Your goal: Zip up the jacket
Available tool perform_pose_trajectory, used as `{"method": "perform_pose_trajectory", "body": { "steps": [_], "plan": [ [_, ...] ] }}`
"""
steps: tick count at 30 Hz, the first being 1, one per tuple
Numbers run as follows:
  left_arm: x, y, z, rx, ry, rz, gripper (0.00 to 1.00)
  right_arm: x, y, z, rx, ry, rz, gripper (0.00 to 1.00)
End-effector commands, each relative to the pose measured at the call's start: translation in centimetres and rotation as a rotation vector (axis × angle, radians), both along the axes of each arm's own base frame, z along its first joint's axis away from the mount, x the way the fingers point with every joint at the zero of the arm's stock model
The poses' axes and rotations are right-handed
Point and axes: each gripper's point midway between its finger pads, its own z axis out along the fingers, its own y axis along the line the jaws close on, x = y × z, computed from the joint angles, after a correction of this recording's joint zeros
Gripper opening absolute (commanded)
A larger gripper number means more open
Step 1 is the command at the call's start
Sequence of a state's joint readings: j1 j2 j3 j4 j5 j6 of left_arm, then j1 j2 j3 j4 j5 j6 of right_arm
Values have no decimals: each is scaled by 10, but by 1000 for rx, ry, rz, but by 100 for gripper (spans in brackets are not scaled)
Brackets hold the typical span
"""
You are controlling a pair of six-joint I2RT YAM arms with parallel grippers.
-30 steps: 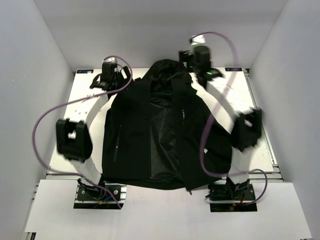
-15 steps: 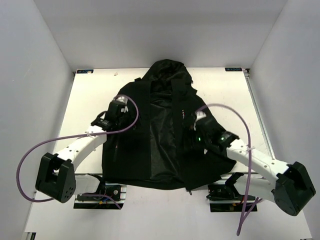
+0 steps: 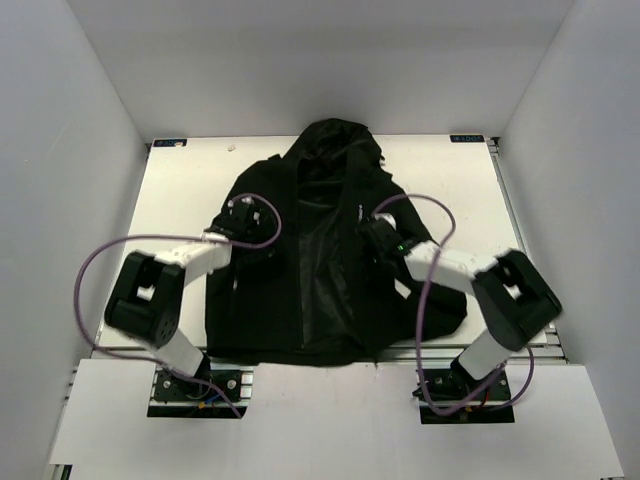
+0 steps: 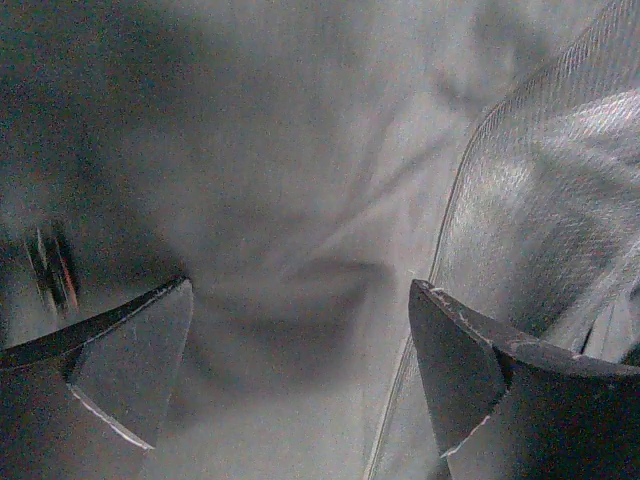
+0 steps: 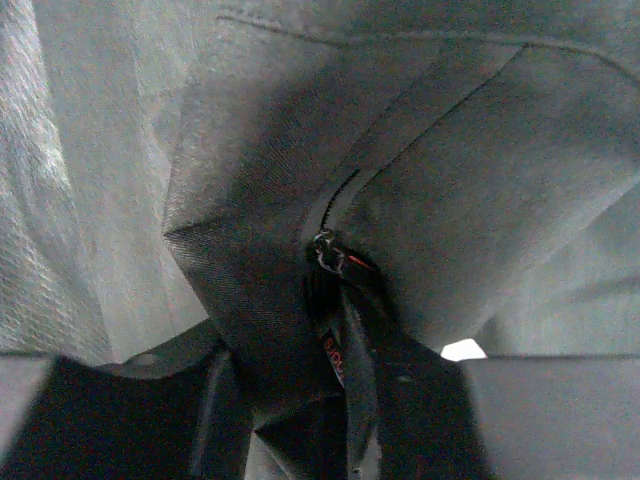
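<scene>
- Black woven-fabric jacket (image 5: pixel 250 200) fills the view, creased into a fold at centre.
- Small zipper slider with a red mark (image 5: pixel 332 256) sits at centre, its pull hanging toward 6 o'clock.
- Dark-fingered right gripper (image 5: pixel 345 420) flanks the fold at 7 and 5 o'clock.

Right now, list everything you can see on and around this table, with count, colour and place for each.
jacket: one, black, spread flat on the table, hood at the far edge, front open.
zipper pull: one, dark with red marks, on the fold at the right arm's jaws.
table: one, white, under the jacket.
walls: three, white, left, far and right of the table.
cables: two, purple, one looping from each arm.
left arm: one, white and black, over the jacket's left side in the top view, jaws open above the fabric.
right arm: one, white and black, on the jacket's right side, jaws around a fold; firm grip unclear.
</scene>
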State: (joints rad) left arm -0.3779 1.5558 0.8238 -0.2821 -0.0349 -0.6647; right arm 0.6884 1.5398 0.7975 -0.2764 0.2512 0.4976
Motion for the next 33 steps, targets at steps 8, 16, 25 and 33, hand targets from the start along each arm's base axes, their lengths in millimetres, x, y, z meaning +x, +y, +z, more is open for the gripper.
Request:
{"method": "perform_pose_trajectory", "body": {
  "steps": [8, 16, 25, 33],
  "plan": [
    [133, 37, -10, 74, -78, 90, 98, 190, 31, 46, 185, -248, -14, 49],
    [149, 35, 62, 61, -157, 89, 98, 139, 34, 122, 110, -350, 200, 88],
    [60, 37, 130, -78, -240, 106, 98, 3, 31, 90, -18, -203, 366, 89],
    [-3, 36, 117, -154, -201, 81, 98, -34, 30, 41, -106, -83, 328, 79]
  ]
}}
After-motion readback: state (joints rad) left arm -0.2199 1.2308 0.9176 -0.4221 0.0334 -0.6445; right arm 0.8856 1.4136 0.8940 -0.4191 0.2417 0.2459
